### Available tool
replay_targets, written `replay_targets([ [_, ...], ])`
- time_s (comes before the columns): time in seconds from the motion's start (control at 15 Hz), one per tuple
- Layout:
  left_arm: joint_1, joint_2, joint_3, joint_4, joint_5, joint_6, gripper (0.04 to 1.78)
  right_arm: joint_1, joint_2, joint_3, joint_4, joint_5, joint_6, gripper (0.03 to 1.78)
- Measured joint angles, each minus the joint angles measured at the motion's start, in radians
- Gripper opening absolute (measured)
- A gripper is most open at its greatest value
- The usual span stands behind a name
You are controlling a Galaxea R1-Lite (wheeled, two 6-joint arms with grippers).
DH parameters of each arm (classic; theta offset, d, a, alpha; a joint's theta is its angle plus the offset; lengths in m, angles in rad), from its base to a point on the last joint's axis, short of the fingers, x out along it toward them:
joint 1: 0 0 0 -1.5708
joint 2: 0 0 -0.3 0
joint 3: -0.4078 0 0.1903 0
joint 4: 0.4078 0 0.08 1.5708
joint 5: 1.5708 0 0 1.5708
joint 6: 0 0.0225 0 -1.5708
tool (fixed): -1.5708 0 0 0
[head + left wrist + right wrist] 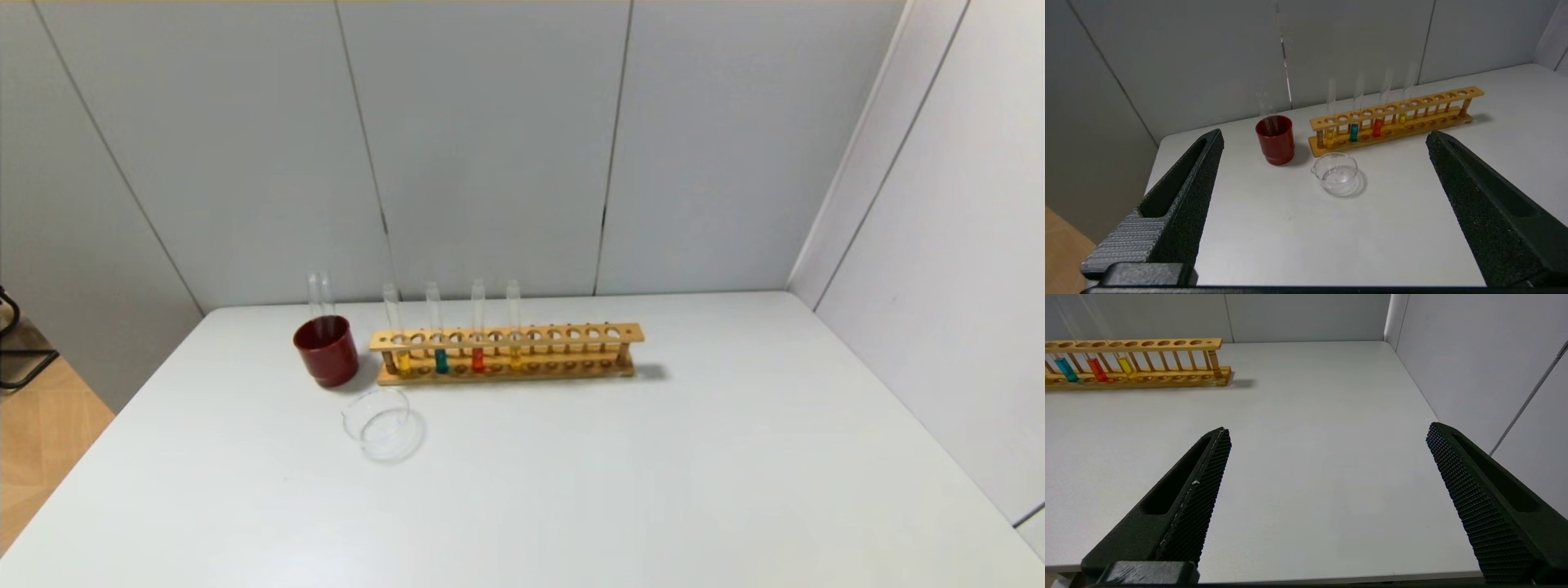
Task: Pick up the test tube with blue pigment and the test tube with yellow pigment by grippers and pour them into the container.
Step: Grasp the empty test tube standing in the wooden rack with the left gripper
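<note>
While both arms hang back at the near edge of the white table (653, 474), out of the head view, the glassware stands untouched at the far side. A wooden rack (506, 353) holds four upright tubes in its left-hand holes. From the left they run: a duller orange-yellow tube (402, 359), the test tube with blue pigment (441, 359), a red tube (478, 358), and the test tube with yellow pigment (515, 356).

Just left of the rack sits a dark red cup (326, 351) with clear glass tubes standing in it. Nearer the robot, in front of the gap between cup and rack, lies the container (377, 422), a shallow clear dish on the bare tabletop.

The left gripper (1325, 139) is spread wide with nothing between its fingers (1184, 196). From its wrist view the dish, cup and rack all lie well ahead of it, apart from the fingertips, the dish being closest.

The right gripper (1327, 430) is likewise spread wide and holds nothing. It hovers over bare table on the right side, and the rack lies well off ahead and to its left, with the blue, red and lemon-yellow tubes visible.
</note>
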Motion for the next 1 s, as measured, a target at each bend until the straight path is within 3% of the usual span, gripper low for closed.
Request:
replay_targets([
  [0.47,-0.059,0.511,-0.095,-0.276,-0.154,0.027,1.75,0.000,0.000,0.000,0.000,0.000,0.000,1.75],
  [1.0,-0.054,1.041,-0.096,-0.690,-0.180,0.016,1.75,0.000,0.000,0.000,0.000,0.000,0.000,1.75],
])
